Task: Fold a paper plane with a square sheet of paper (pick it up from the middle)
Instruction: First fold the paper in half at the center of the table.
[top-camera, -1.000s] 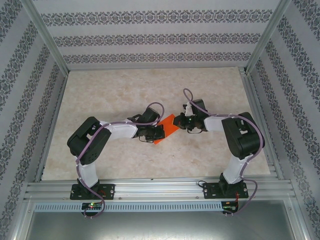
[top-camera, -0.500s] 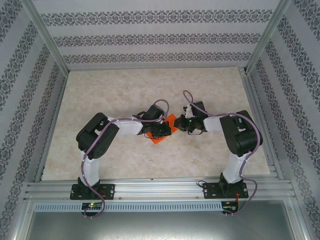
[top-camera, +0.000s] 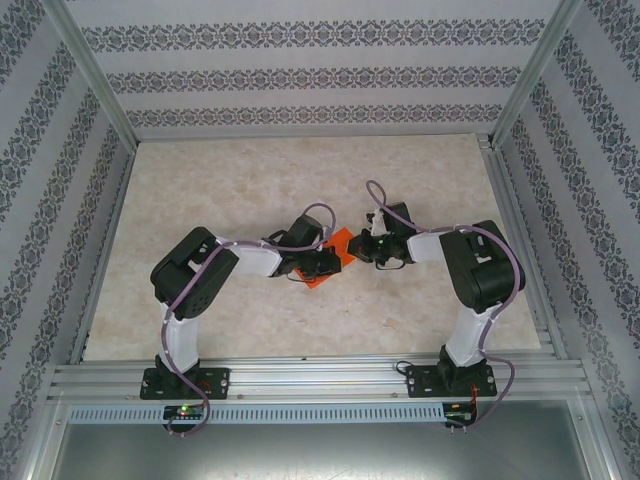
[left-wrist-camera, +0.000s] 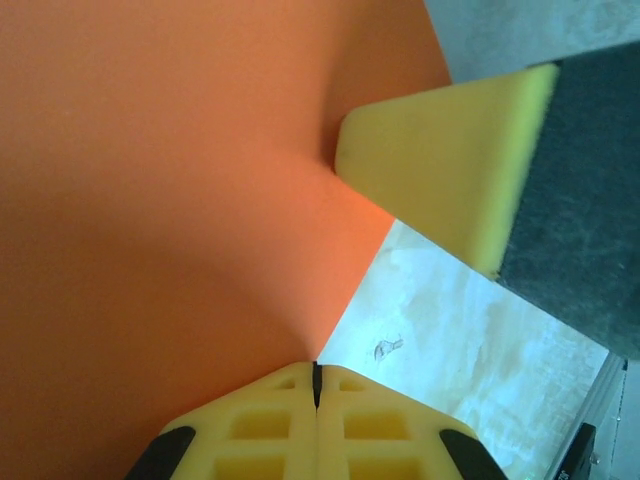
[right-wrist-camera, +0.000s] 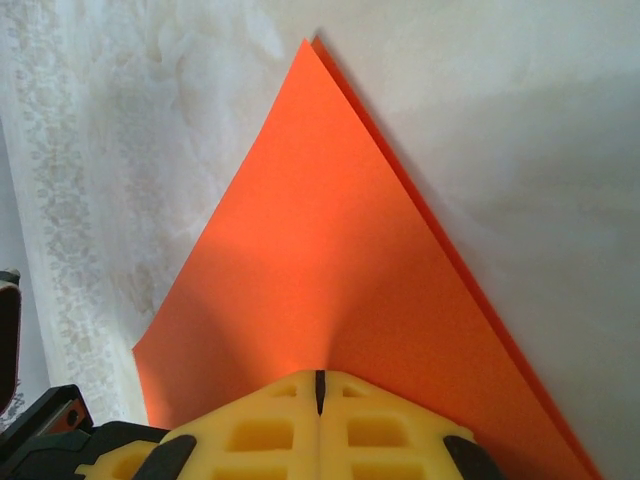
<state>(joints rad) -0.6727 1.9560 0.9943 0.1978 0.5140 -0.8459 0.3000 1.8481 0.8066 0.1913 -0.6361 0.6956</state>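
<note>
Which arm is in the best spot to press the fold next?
Probably left: it slides shut along the fold, while the right end effector is shut on the paper, with both layers' edges and the pointed tip straight ahead of it. The right end effector stays still, better for holding.

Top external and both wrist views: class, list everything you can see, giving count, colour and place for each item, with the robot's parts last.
square sheet of paper: one, orange-red, mid-table between the two grippers
table: one, beige marbled, under the arms
walls: three, white with grey patterned stripes, around the table
frame rails: several, silver, near edge and corners
left arm and right arm: two, black and white with purple cables, bolted at the near edge
left gripper: one, yellow fingers, shut on the paper
right gripper: one, yellow fingers, shut on the paper
</note>
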